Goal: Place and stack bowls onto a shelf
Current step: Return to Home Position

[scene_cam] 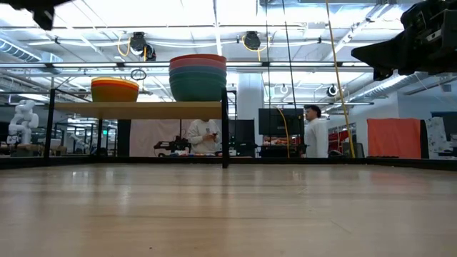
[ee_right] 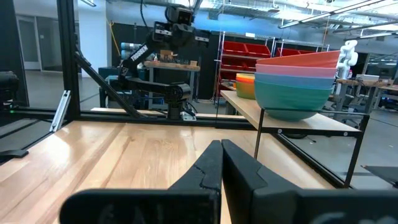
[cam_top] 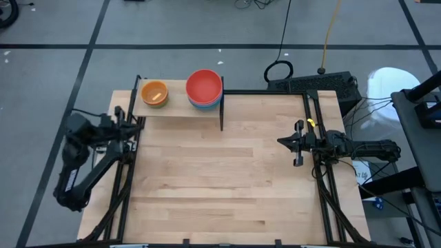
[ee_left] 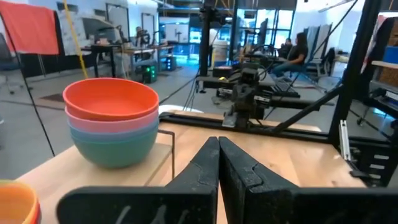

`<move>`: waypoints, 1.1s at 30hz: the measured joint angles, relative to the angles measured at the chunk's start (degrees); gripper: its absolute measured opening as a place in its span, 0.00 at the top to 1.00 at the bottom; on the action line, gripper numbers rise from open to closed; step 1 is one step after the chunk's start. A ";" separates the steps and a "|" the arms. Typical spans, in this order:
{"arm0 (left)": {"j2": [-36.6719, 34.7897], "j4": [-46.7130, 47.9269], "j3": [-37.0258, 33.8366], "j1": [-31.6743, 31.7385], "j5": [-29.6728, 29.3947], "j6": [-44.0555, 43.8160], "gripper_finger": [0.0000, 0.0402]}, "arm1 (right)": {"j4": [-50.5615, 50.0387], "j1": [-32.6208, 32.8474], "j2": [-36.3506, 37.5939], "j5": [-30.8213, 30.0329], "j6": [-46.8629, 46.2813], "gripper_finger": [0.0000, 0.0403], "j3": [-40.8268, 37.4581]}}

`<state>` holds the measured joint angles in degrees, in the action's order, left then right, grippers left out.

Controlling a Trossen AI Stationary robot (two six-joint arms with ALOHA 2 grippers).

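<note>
Red tops the larger stack of bowls [cam_top: 204, 88], with pink, blue and teal nested beneath it. It stands at the end of the shelf [cam_top: 176, 105] nearest the black upright bar [cam_top: 222, 114]. The smaller stack [cam_top: 154, 94], yellow-orange on top, sits at the shelf's other end, well apart from the first. Every bowl in view is on the shelf, so the stacking looks finished and only the retreat to rest is left.

The left gripper [ee_left: 219, 149] sits at the left edge of the table [cam_top: 220, 186], just beside the small-stack end of the shelf, its fingers pressed together on nothing. The right gripper [ee_right: 222, 149] hangs at the right edge, well apart from the shelf, with its fingers likewise closed and empty.

To finish cleanly, the left arm, being the closer, should draw back away from the shelf frame rather than swing across it. It should go slowly enough not to jar the plank, because a knock could shift the tall stack. The right arm has free room and can simply fold in.
</note>
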<state>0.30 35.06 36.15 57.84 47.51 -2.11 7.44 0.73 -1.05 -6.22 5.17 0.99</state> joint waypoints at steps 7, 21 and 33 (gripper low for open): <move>0.00 -13.85 -9.49 -0.12 0.58 -3.73 0.99 | 0.00 0.00 -0.01 0.00 0.00 1.00 0.00; 0.00 -37.31 -25.96 -6.79 0.69 -13.85 0.99 | -0.02 0.00 0.01 0.00 -3.02 1.00 0.00; 0.02 -42.89 -32.09 -16.90 0.65 -17.76 0.99 | -0.02 0.00 -0.01 0.00 -3.02 1.00 0.00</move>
<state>0.32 -7.84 4.06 40.94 48.17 -19.88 7.42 0.73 -1.06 -6.22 2.15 0.99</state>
